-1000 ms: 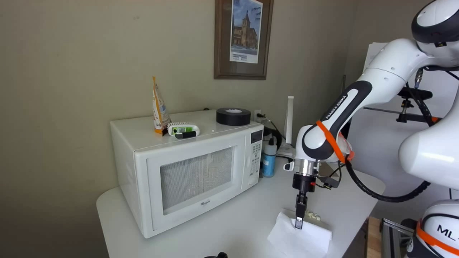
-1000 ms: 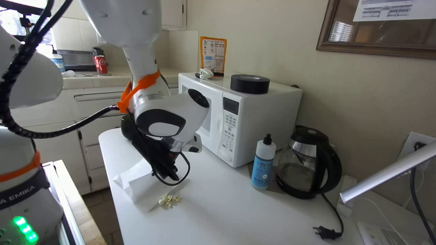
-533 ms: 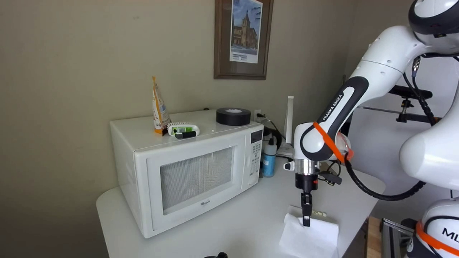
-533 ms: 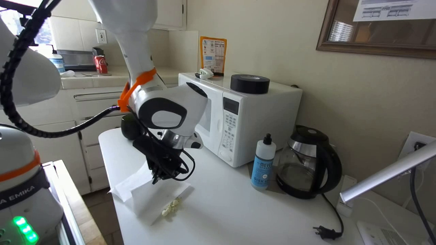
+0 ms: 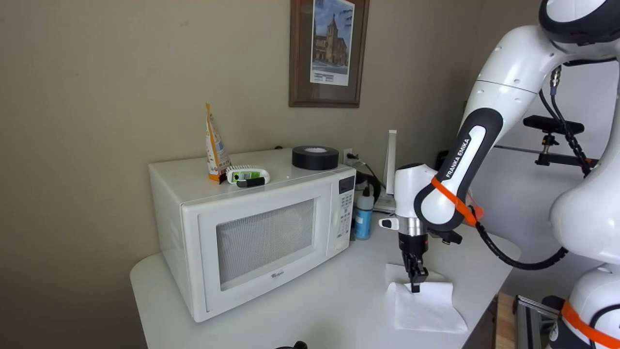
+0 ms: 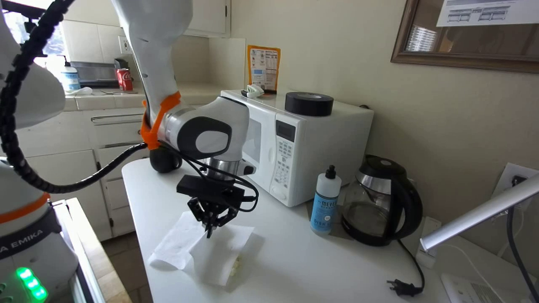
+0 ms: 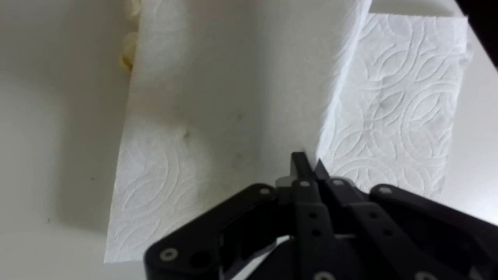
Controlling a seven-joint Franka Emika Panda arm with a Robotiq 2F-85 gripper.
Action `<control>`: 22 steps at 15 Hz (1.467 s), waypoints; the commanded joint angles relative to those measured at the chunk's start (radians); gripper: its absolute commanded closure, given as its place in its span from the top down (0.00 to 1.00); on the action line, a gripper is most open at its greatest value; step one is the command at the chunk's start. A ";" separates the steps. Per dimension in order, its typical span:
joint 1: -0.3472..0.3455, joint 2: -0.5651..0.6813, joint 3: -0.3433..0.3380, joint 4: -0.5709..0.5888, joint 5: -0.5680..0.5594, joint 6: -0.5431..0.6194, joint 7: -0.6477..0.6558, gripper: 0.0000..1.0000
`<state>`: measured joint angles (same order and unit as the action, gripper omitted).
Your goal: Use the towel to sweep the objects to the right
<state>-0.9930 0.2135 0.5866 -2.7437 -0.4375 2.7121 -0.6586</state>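
The gripper (image 7: 310,161) is pinching the towel (image 7: 241,97), mid-frame in the wrist view; bits (image 7: 129,50) are showing past its edge, upper left. Sweeping is likely under way, next calling for a low, steady push.

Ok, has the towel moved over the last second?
Yes: in an exterior view, the towel has shifted rightward in the picture, toward the dish soap bottle, which has stayed put.

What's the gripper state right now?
Black two-finger metal gripper: closed, holding the thin white squarish embossed paper towel by a raised fold.
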 commanded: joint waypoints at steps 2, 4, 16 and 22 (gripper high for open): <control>0.168 -0.013 -0.154 0.000 0.067 0.027 -0.061 0.00; 0.253 0.015 -0.217 0.006 0.126 0.014 -0.110 0.00; 0.689 0.026 -0.782 0.043 -0.182 0.022 0.137 0.00; 0.733 0.174 -0.887 0.189 -0.304 0.105 0.312 0.00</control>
<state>-0.3015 0.2830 -0.2687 -2.6352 -0.6895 2.7677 -0.4437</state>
